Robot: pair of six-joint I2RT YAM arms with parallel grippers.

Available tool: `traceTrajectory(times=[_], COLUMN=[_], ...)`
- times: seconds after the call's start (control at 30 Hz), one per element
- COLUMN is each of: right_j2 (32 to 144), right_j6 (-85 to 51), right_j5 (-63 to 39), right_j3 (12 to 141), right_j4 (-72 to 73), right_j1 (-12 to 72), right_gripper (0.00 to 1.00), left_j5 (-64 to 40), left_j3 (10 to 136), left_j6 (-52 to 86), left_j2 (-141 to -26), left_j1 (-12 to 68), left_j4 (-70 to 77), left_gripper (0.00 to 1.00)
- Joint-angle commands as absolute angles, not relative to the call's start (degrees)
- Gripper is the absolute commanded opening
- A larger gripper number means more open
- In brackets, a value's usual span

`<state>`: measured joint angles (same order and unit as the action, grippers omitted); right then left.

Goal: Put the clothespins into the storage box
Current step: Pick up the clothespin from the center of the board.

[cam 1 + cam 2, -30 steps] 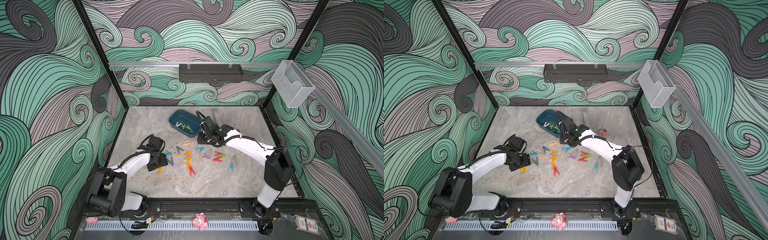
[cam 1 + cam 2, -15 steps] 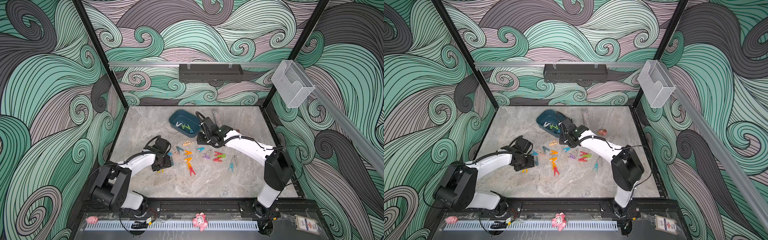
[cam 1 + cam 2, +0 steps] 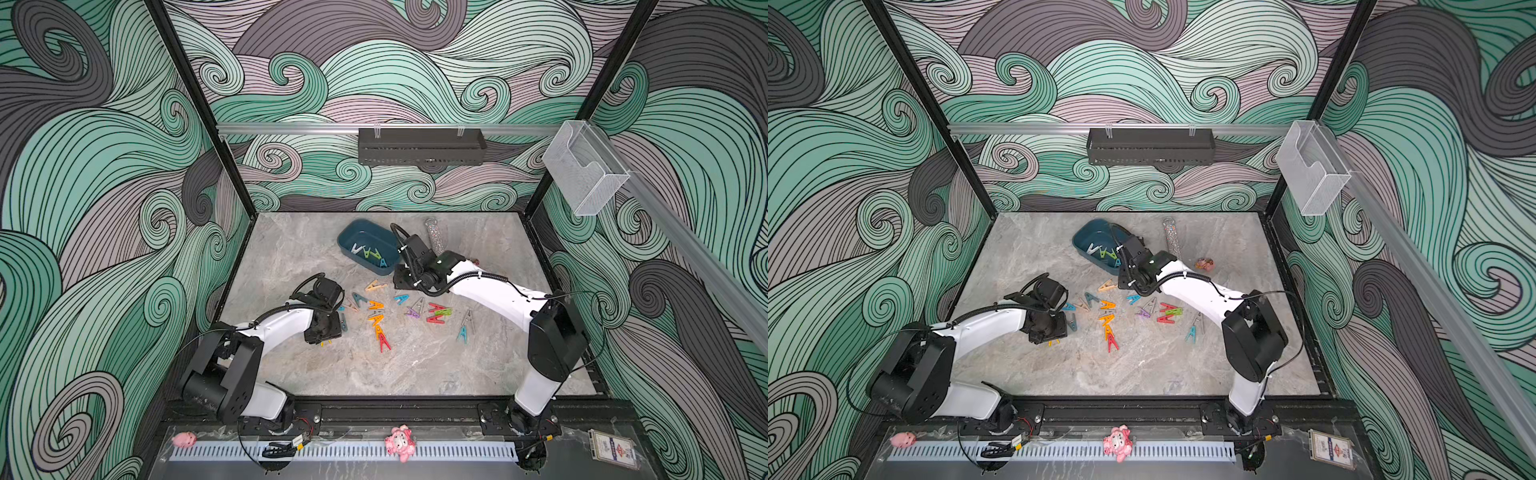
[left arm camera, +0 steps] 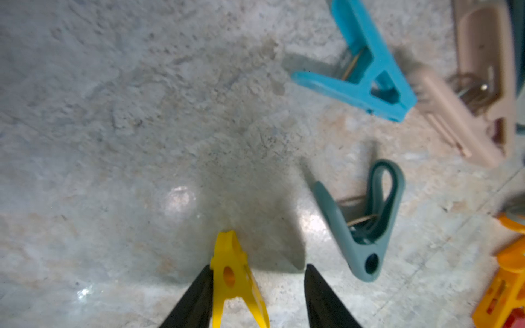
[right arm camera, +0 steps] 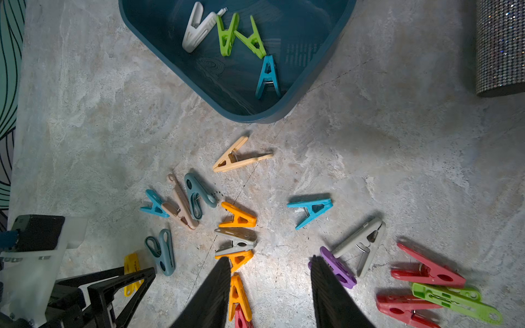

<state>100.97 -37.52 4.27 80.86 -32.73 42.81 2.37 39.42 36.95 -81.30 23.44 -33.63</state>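
Top views, box: the box (image 3: 347, 245) sits on the table (image 3: 291, 257) just ahead of the right gripper (image 3: 400, 283). A few pins (image 3: 368, 257) lie inside it, seen in both top views.
Top views, loose pins: they are scattered flat on the table between the two grippers, pointing every way. An orange-to-red run (image 3: 379, 328) lies roughly end to end.
Top views, left gripper: the left gripper (image 3: 322, 337) is low over the table at the edge of the scatter, with a bit of yellow showing under it.
Left wrist, jaws: they are parted around the yellow pin (image 4: 231, 279). One finger (image 4: 199, 289) touches its flank and the other stands clear, with bare table between, so nothing is clamped.
Left wrist, yellow pin: its long axis runs in line with the fingers. The closed nose points ahead past the fingertips and the legs point back toward the wrist.
Left wrist, neighbours: a grey-teal pin (image 4: 360, 227) lies just beside the clear finger, nose toward the wrist. A blue pin (image 4: 366, 82) lies farther ahead, just beside a beige pin (image 4: 460, 113).
Right wrist, jaws: they are parted and empty, with an orange pin and part of a red one on the table below between them.
Right wrist, box: it lies ahead of the jaws beyond the loose pins, one corner toward them. A teal pin (image 5: 268, 76) inside it points its nose away from the jaws.
Right wrist, nearest pins: an orange pin (image 5: 238, 295) lies just beside one finger, its long axis along that finger. A purple pin (image 5: 338, 269) is partly hidden by the other finger.
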Motion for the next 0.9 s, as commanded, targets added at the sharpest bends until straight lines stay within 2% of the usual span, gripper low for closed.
traceTrajectory(times=[0.0, 0.37, 0.87], right_j2=[101.7, 102.4, 102.0], right_j6=[-38.2, -38.5, -38.6], right_j5=[5.5, 5.4, 5.7], right_j3=[81.0, 81.2, 80.6], right_j4=[-32.7, -32.4, -32.3], right_j1=[43.1, 43.2, 43.3], right_gripper=[0.48, 0.49, 0.48], left_j5=[3.7, 5.5, 6.1], left_j3=[39.6, 40.1, 41.1], left_j6=[38.1, 38.1, 38.1], left_j2=[-82.2, -81.7, -78.3], left_j1=[23.8, 23.7, 23.8], left_j4=[-36.6, -38.0, -38.8], left_gripper=[0.49, 0.33, 0.3])
